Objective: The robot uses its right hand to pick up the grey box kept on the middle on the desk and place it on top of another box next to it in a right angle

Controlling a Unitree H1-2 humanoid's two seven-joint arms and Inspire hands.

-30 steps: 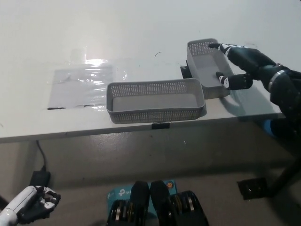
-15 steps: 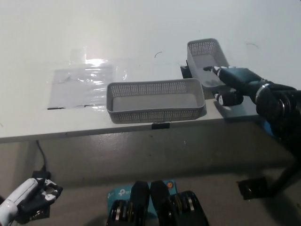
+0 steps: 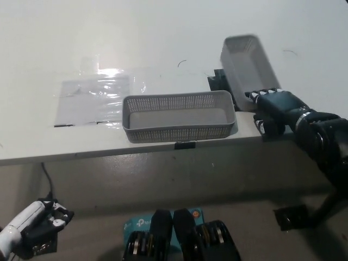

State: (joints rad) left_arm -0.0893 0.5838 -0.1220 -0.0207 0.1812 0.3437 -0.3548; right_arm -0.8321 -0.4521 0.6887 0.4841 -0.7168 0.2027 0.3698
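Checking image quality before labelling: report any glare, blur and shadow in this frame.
Head view: bright glare on the clear plastic sheet on the desk; the grey box held by the right hand looks motion-blurred, its mesh smeared; the nearer box is sharp; the left hand hangs low in dim light.

clear plastic sheet (image 3: 98,92) flat on white desk (image 3: 163,32); blue carton (image 3: 136,224) on floor below.

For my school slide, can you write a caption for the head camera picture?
Black right hand grips and tilts a grey box beside another grey box on the white desk.
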